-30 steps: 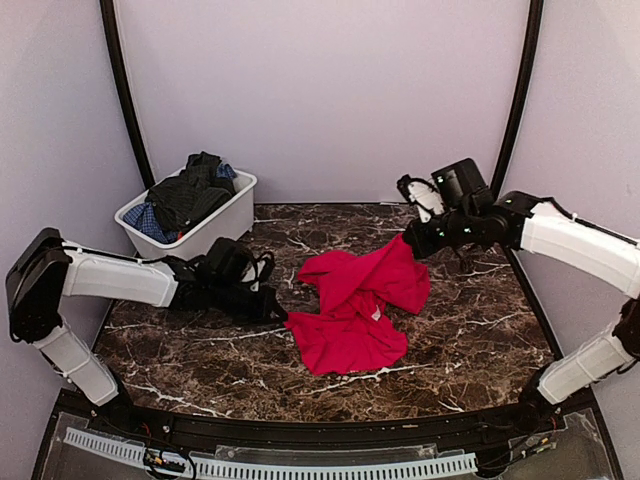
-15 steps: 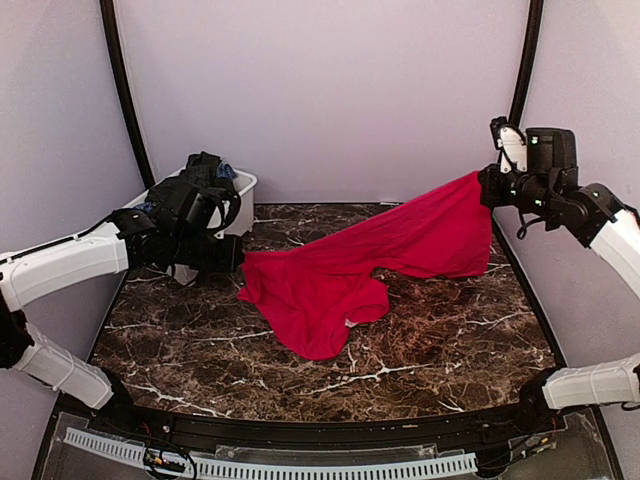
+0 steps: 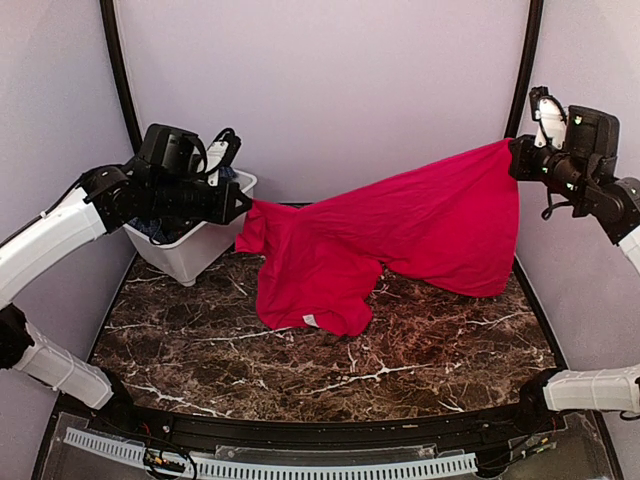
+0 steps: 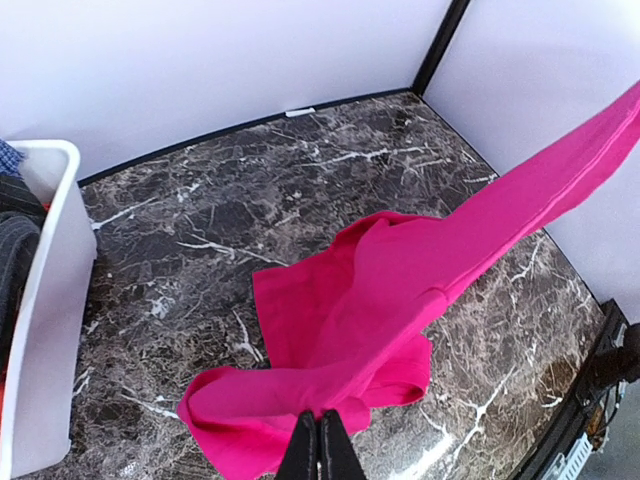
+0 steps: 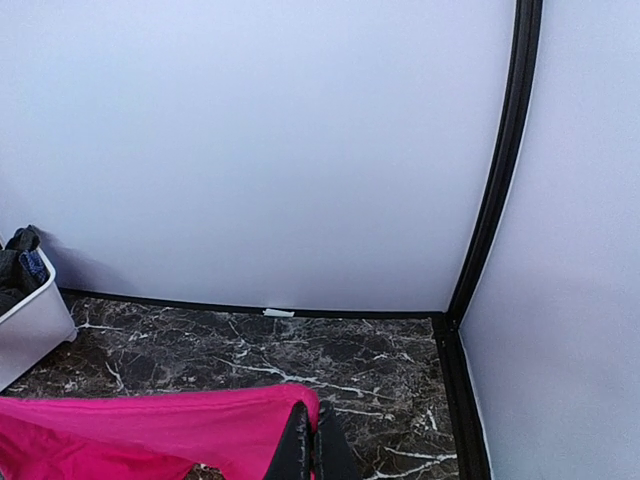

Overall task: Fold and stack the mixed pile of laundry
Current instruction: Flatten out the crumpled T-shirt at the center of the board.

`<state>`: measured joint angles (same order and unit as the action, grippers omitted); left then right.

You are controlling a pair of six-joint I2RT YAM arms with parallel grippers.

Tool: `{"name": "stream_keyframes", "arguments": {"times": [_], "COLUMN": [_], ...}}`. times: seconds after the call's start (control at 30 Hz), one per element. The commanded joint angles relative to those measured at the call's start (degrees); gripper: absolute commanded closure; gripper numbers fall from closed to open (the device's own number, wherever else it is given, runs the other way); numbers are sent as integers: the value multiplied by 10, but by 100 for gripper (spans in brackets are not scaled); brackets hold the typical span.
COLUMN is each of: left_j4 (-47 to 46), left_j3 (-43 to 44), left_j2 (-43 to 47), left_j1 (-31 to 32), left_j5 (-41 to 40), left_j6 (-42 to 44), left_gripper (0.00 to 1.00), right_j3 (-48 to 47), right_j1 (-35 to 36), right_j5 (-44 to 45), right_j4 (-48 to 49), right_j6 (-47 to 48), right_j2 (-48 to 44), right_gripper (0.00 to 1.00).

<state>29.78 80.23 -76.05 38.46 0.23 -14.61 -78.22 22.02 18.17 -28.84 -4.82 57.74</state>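
The bright red cloth (image 3: 400, 235) hangs stretched in the air between my two grippers, its lower part drooping to the marble table (image 3: 450, 340). My left gripper (image 3: 243, 205) is shut on the cloth's left corner, high beside the bin; in the left wrist view the gripper (image 4: 320, 428) pinches a fold of the cloth (image 4: 400, 290). My right gripper (image 3: 515, 160) is shut on the right corner, high at the back right; in the right wrist view the gripper (image 5: 313, 428) grips the cloth's (image 5: 150, 430) edge. Dark garments (image 3: 150, 210) lie in the bin, mostly hidden by my left arm.
The white plastic bin (image 3: 205, 240) stands at the back left of the table and also shows in the left wrist view (image 4: 40, 330) and the right wrist view (image 5: 30, 325). Lilac walls with black corner posts (image 3: 520, 70) enclose the table.
Both grippers have risen and moved apart with the red cloth. It went from a crumpled heap on the table to a sheet stretched in the air.
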Motion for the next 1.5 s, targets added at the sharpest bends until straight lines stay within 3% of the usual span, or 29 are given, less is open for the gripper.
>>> {"name": "stream_keyframes", "arguments": {"times": [0.0, 0.2, 0.37, 0.5, 0.7, 1.0, 1.17, 1.27, 1.47], "left_j4": [53, 21, 28, 18, -1, -10, -4, -3, -44], "left_j3": [12, 6, 93, 135, 118, 202, 233, 237, 322], "left_j2": [-26, -31, -70, -73, -7, 14, -15, -57, -196], "left_j1": [-3, -5, -27, -29, -29, -29, -29, -31, -94], "left_j5": [63, 16, -24, 35, 154, 161, 132, 65, 51], "left_j6": [36, 22, 12, 11, 35, 47, 43, 42, 13], "left_gripper": [100, 100, 100, 100, 100, 100, 100, 100, 100], "right_j3": [5, 7, -52, -70, -99, -159, -175, -140, -134], "right_j1": [-6, -13, -24, -24, -25, -24, -24, -29, -103], "right_j5": [45, 36, 29, 7, -76, -91, -53, -22, -70], "right_j4": [13, 19, 31, 40, 12, 35, 48, 75, 124], "right_j6": [3, 4, 11, -11, -3, -5, 13, 19, -22], "right_j2": [-14, -2, 51, 40, 12, 20, 42, 61, 154], "right_gripper": [100, 100, 100, 100, 100, 100, 100, 100, 100]}}
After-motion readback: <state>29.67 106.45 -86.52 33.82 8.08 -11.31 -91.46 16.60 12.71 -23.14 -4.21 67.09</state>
